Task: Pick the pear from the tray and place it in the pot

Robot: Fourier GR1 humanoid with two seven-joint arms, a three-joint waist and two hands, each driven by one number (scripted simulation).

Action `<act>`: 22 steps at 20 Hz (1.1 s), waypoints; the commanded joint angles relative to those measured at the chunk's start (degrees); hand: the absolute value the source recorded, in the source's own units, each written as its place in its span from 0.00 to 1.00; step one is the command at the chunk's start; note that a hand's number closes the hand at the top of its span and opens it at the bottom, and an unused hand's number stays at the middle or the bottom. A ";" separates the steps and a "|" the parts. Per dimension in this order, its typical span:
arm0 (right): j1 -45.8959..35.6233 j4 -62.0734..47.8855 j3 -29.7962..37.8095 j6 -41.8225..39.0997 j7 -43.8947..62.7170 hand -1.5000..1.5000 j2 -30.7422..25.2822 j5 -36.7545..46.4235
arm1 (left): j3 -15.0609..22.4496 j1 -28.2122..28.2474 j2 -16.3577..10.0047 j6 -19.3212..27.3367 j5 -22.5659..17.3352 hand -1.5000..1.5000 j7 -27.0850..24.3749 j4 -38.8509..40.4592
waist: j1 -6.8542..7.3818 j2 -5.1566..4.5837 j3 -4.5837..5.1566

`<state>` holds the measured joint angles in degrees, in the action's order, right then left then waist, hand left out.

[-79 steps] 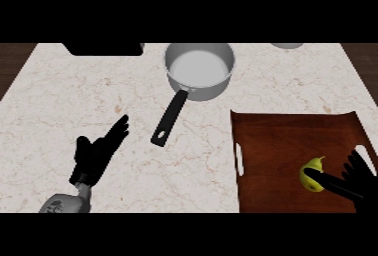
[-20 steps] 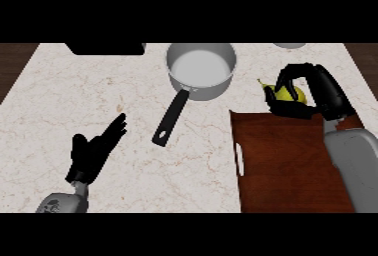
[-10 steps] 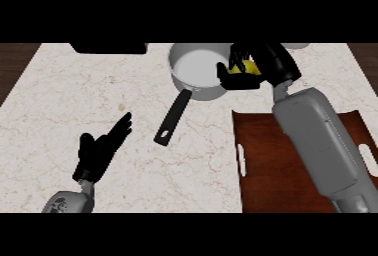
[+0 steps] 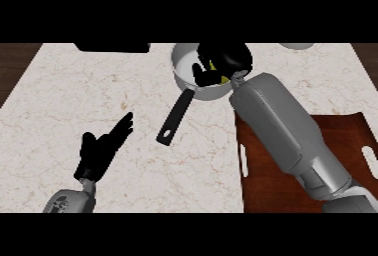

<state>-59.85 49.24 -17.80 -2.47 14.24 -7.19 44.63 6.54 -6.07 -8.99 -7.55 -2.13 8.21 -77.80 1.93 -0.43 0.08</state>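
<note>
Leftward from the tray (image 4: 345,131), the right hand (image 4: 227,59) has travelled over the pot (image 4: 212,93), fingers curled round the pear (image 4: 211,65) beneath its palm. Light, rigid, smooth-skinned, I judge; best gripped round its belly.

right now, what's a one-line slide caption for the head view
Right robot hand holds the pear over the pot, beyond the tray; left robot hand open at lower left.
</note>
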 commanded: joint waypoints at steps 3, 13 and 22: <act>-7.59 -15.42 -3.29 -1.46 6.18 1.00 6.11 6.90 | 0.08 -0.79 0.01 -0.56 -0.24 0.50 1.50 -1.47 | 1.18 -0.28 -0.02; -10.83 -28.89 -1.15 -8.51 9.42 0.00 7.16 -2.62 | -0.54 -2.29 -0.39 -1.99 -0.36 0.50 1.88 0.08 | 2.33 -0.63 -0.05; -6.89 -15.48 11.56 14.64 -1.81 0.00 7.19 -19.87 | 1.59 -1.33 1.65 -0.96 1.46 0.50 -0.32 1.28 | 3.04 -0.72 -0.18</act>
<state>-66.39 30.60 -11.14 4.96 15.23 -0.07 31.46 7.65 -8.10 -7.50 -8.17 -0.91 8.39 -77.04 4.47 -1.16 -0.09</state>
